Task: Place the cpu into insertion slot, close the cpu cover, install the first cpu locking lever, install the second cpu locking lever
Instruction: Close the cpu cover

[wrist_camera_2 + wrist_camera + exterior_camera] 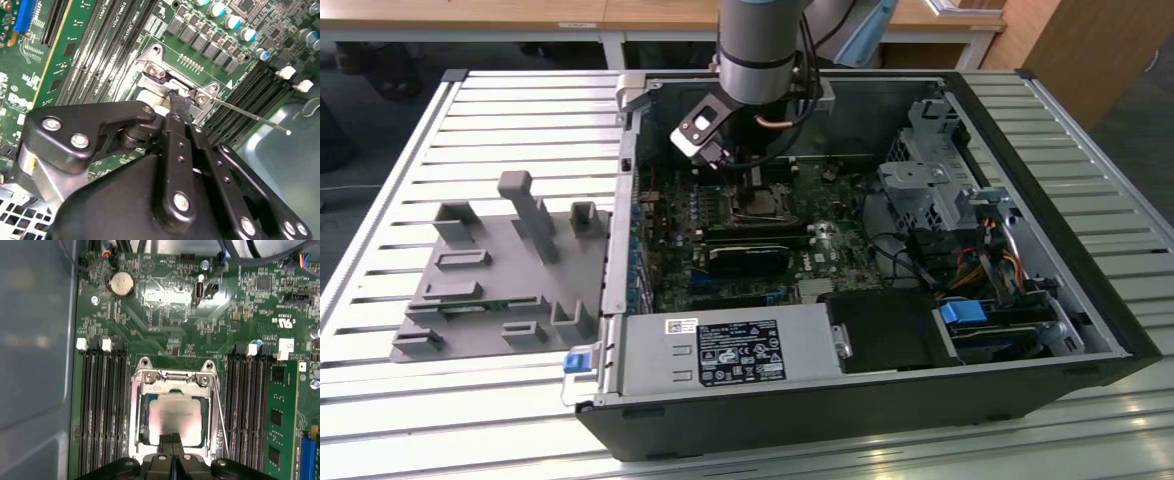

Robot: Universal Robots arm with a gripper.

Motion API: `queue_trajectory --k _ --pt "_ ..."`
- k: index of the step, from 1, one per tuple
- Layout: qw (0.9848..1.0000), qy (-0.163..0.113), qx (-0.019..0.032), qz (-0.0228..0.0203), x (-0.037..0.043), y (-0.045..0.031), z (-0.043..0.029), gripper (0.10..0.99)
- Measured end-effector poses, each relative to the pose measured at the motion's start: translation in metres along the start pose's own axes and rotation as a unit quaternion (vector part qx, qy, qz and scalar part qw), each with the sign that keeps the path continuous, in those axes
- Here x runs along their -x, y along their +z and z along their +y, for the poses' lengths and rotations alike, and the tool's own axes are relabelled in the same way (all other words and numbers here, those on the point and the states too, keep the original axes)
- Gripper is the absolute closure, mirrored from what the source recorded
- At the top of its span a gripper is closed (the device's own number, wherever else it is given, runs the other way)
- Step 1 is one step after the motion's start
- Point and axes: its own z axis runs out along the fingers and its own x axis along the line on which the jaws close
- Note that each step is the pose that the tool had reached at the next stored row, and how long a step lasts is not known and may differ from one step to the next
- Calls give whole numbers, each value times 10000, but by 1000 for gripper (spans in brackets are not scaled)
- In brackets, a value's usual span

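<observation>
The cpu [175, 412], a silvery-beige square, lies flat inside the insertion slot [134, 430] on the green board. The cpu cover [172, 385], a thin silvery frame, lies down around the chip. My gripper [172, 437] is shut, its two black fingertips pressed together over the near edge of the chip and cover, with nothing visible between them. In the second wrist view the gripper [179, 105] has its tips at the socket's metal frame. A thin wire locking lever [220, 415] runs along one side of the socket, and a second lever [250, 116] sticks out away from it. In the exterior view the gripper [750, 190] reaches down into the open computer case.
Long black memory slots [102, 410] flank the socket on both sides. A black fan card [747, 258], a power supply [727, 352] and drive cages [927, 180] crowd the case. The case walls [630, 200] surround the arm. A grey fixture [500, 270] sits at the exterior view's left.
</observation>
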Motion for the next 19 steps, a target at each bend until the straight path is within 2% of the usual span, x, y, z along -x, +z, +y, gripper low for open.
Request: queue_trajectory --k 10,15,19 --pt "10000 0 -1 -1 1 42 -1 980" --pt "10000 0 0 0 0 -18 0 980" --pt "10000 0 0 0 0 -23 12 980"
